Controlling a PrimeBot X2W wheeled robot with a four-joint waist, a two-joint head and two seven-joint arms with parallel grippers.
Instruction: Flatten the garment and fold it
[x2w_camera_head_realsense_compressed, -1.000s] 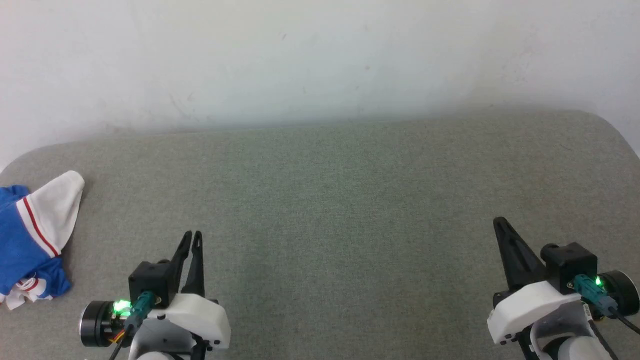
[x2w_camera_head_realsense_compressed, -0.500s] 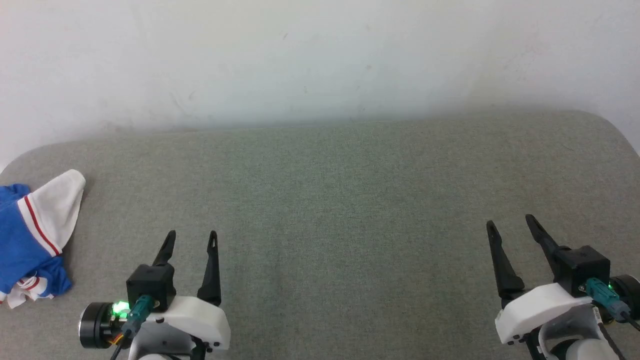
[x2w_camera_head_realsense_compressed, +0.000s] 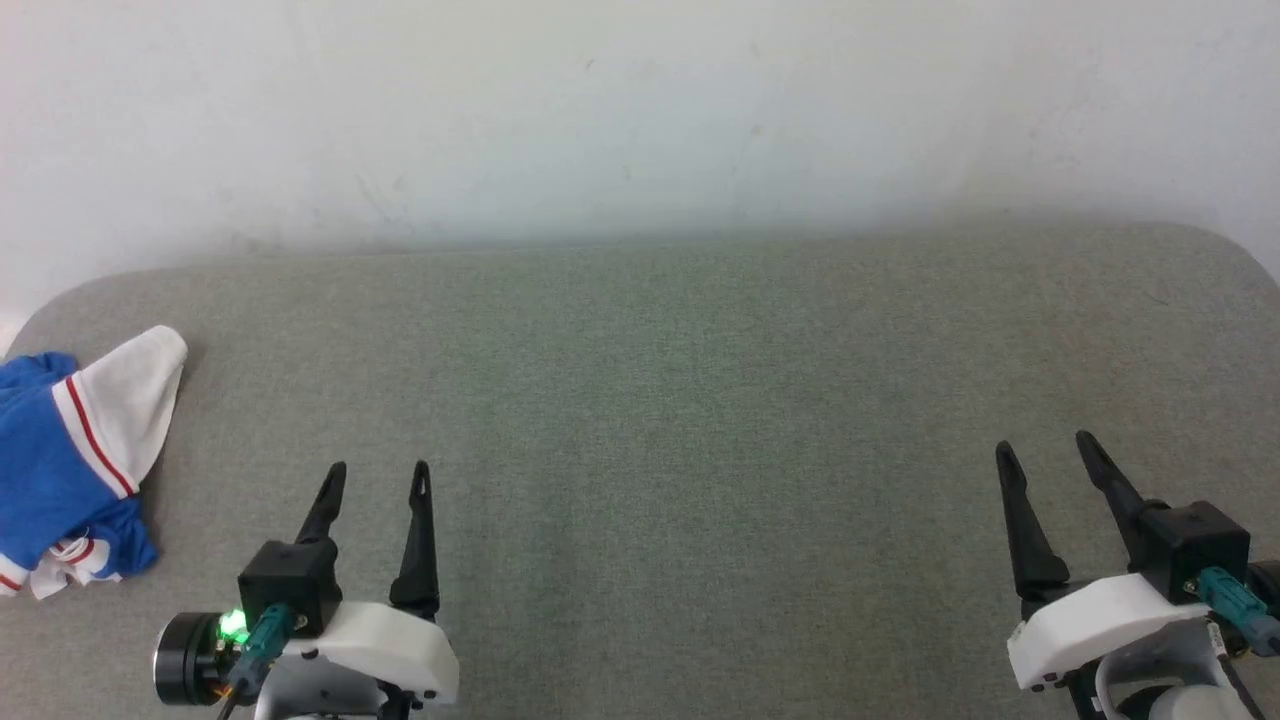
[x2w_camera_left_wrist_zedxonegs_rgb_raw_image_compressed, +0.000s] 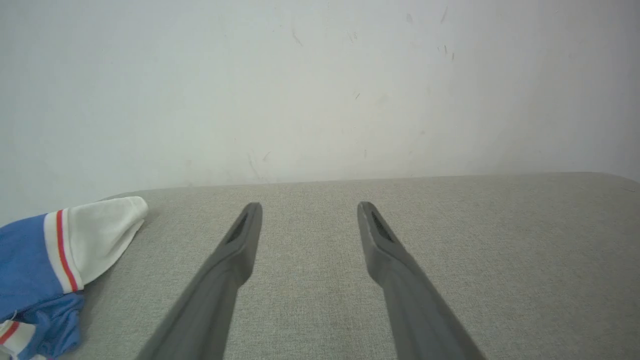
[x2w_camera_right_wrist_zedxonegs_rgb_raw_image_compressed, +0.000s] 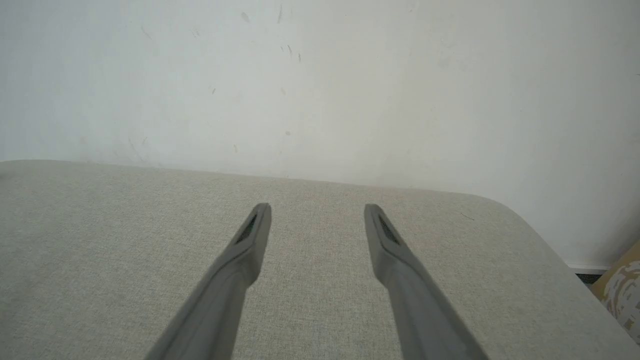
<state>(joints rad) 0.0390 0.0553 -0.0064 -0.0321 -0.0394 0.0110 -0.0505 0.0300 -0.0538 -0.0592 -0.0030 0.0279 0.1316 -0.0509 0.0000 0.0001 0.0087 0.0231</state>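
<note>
Grey-green woven cloth covers the counter (x2w_camera_head_realsense_compressed: 650, 400), which meets a pale wall (x2w_camera_head_realsense_compressed: 640, 100) at the back. Head view: the garment (x2w_camera_head_realsense_compressed: 60, 470) lies crumpled at the counter's far left edge. Its blue body is bunched, and one white sleeve (x2w_camera_head_realsense_compressed: 135, 400) with a red stripe points toward the wall; the frame cuts off part of the shirt. The left end effector (x2w_camera_head_realsense_compressed: 379, 468) is at lower left with its fingers spread and nothing between them, near the garment but not touching it. The right end effector (x2w_camera_head_realsense_compressed: 1043, 442) is at lower right, likewise parted and empty, well apart from the garment. Left wrist view: the fingers are splayed over bare cloth, and the garment lies heaped to their left. Right wrist view: the fingers are parted over bare counter near its rounded right corner, holding nothing. Judgement: the task is at its very start, on the reach-for-garment step, with flattening not begun and no fold made. The next move calls for the left arm to swing left to the heap, pinch an edge or the sleeve, and draw the shirt to mid-counter where both arms reach. Risk: pinching several layers at once.
</note>
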